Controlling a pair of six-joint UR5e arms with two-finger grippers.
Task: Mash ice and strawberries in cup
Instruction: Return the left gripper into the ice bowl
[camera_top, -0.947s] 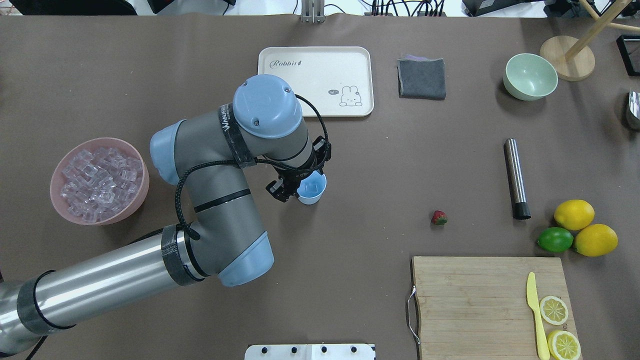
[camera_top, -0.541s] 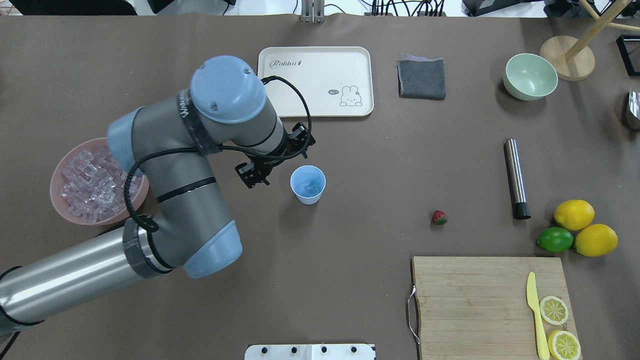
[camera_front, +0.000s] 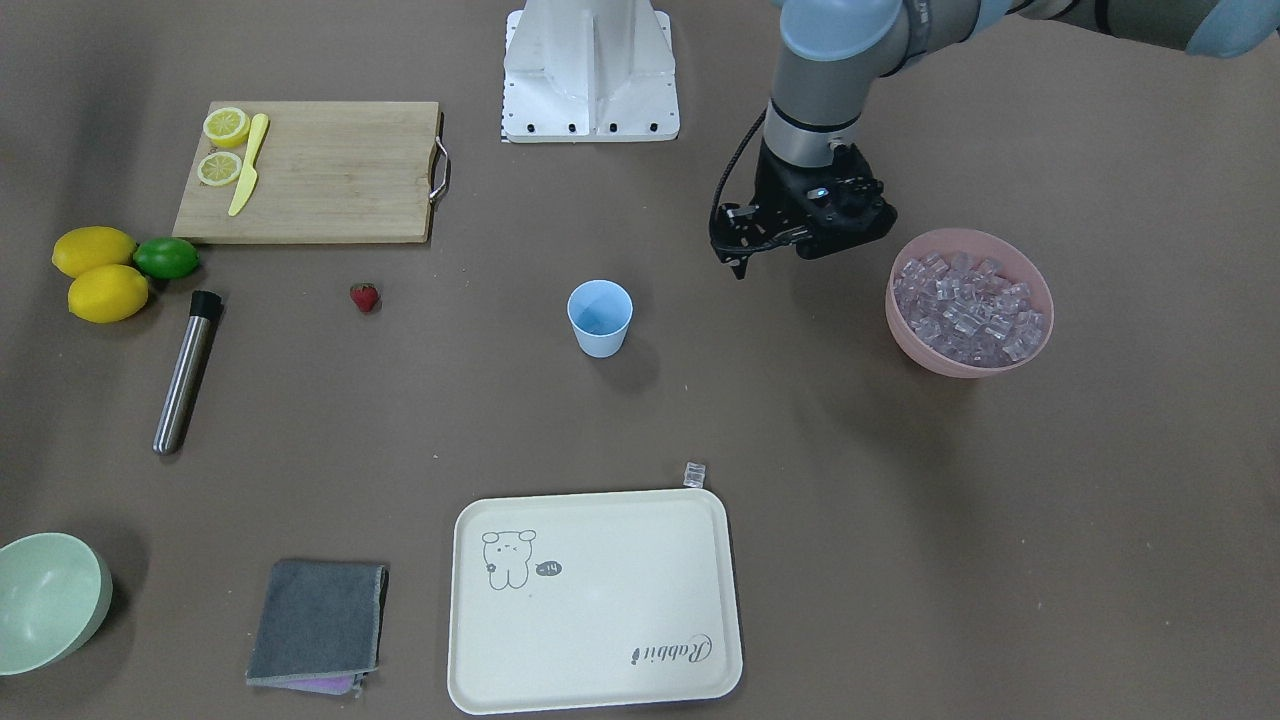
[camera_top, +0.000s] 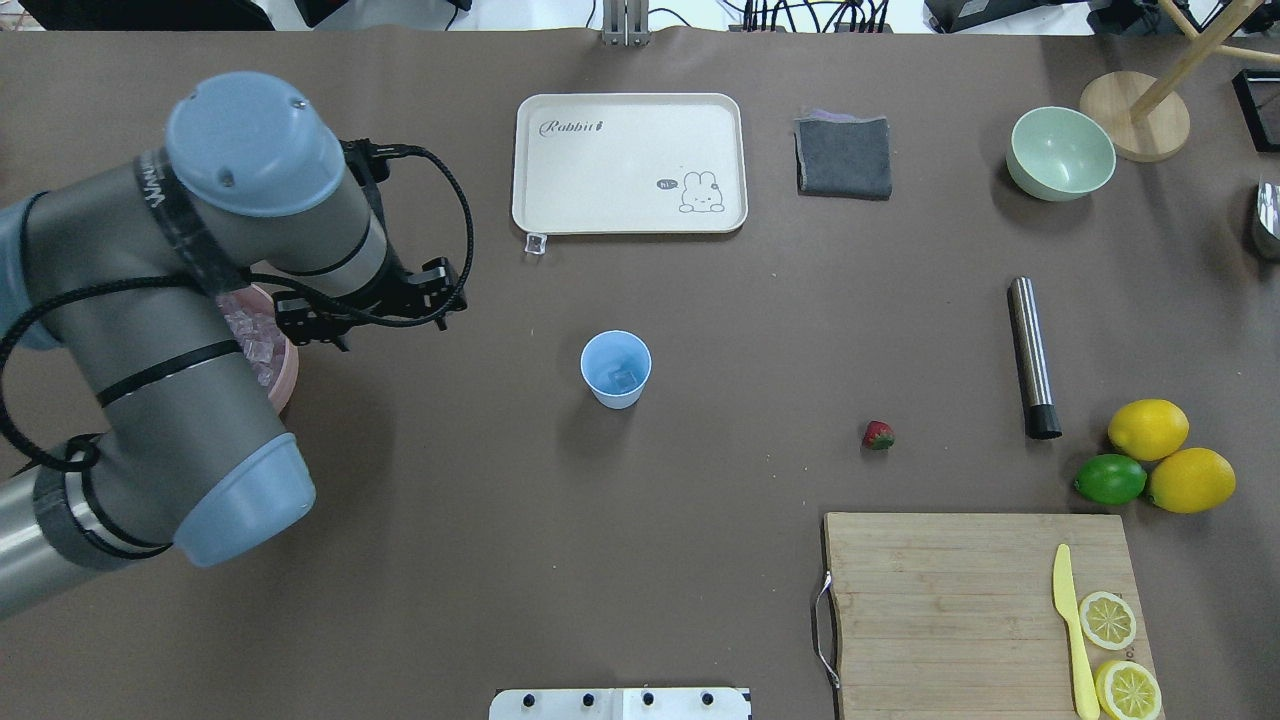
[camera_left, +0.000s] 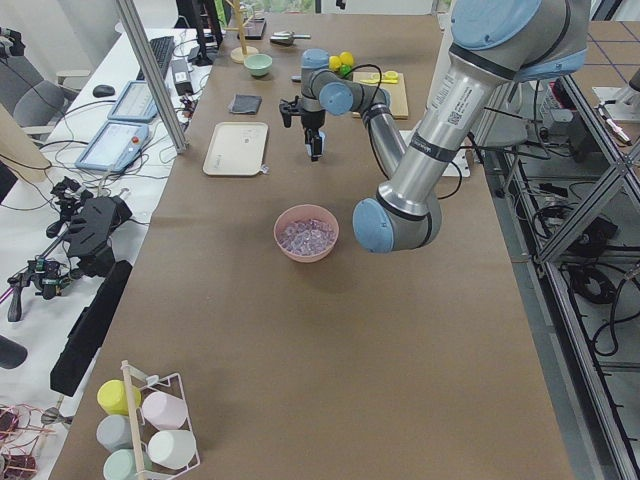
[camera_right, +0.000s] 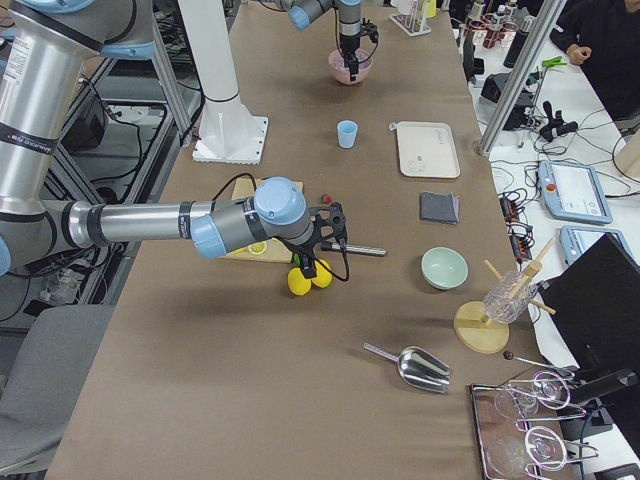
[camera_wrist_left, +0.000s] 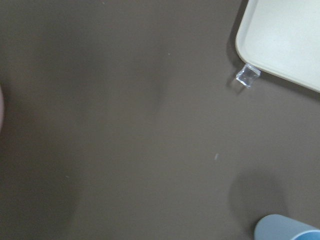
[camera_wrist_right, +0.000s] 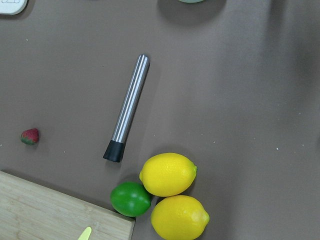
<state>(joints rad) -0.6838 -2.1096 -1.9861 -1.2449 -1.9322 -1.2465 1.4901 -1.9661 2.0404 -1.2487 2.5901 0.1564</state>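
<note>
Where the left gripper (camera_top: 312, 326) hangs at the pink bowl (camera_front: 960, 368) of ice (camera_front: 965, 305), it is open and empty. A stray cube (camera_top: 536, 243) lies by the tray (camera_top: 620, 160); the cup (camera_top: 615, 370) holds one; the strawberry (camera_top: 878, 435) lies well apart. Slick cubes could slip from a pinch; right gripper (camera_right: 303, 268) open and empty too

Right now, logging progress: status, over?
Left gripper near pink plastic bowl, jaws open; right gripper open. Light blue plastic cup holds one clear ice cube; red strawberry on table. Stray cube beside cream tray.
</note>
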